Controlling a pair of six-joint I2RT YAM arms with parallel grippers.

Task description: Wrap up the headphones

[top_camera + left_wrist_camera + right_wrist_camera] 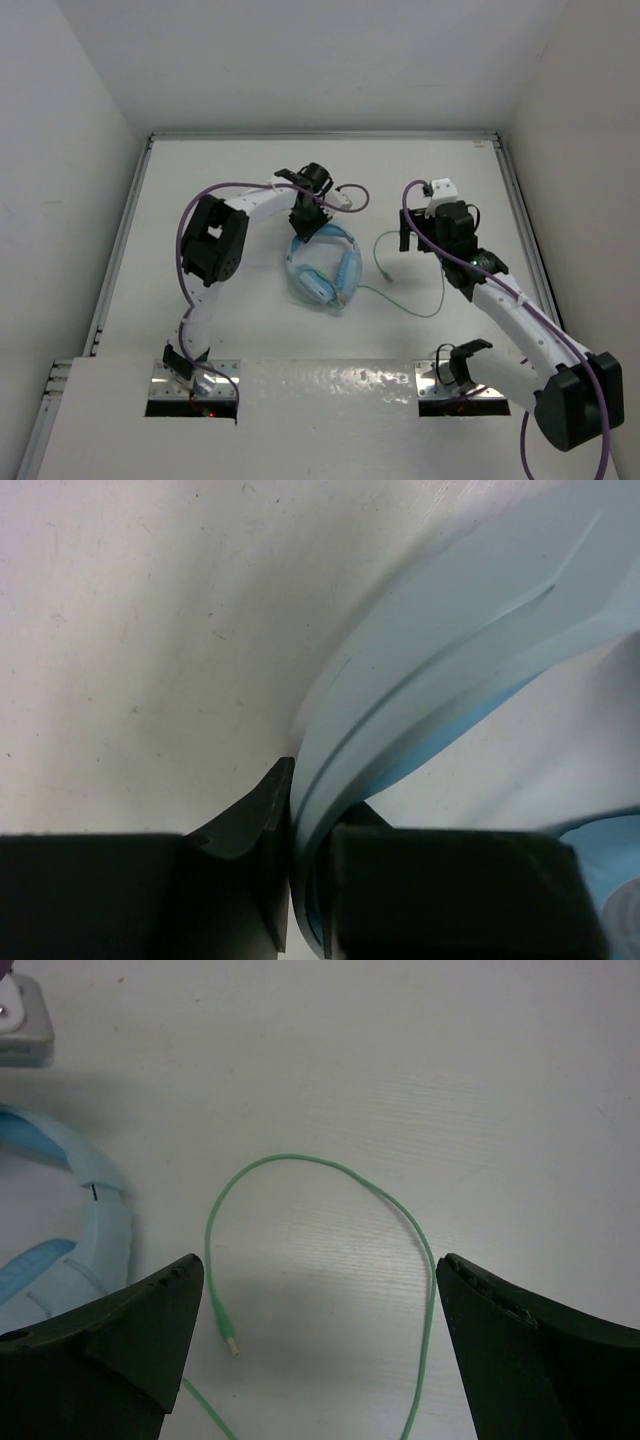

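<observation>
On the white counter (250,180) we count one pair of light blue headphones (322,268), lying flat near the middle between two robot arms. We count one padded headband (330,235), curved toward the far side, and two oval ear cups: one ear cup (309,287) on the left and the other (350,272) on the right, both toward the near edge. One thin pale green cable (415,312) runs out from the left cup, past the right cup, across the counter to the right and curls back up into a loop. It ends in one small plug (232,1345), which rests on the bare surface.

The left arm (215,245) reaches over the far end of the headphones. Its jaws are pressed together on the headband (450,650). In the left wrist view the pale blue band curves down into the narrow slot between the two dark fingers (240,880), touching both.

The right arm (520,320) comes in from the right, with its jaws spread wide and gripping nothing. In the right wrist view the cable's loop (320,1160) and the plug lie between the two fingers (120,1350), apart from both, and the headband (105,1220) sits just beyond the left-hand finger. These jaws do not touch the counter.

We also count two thick purple robot cables (184,235), one along each arm.
</observation>
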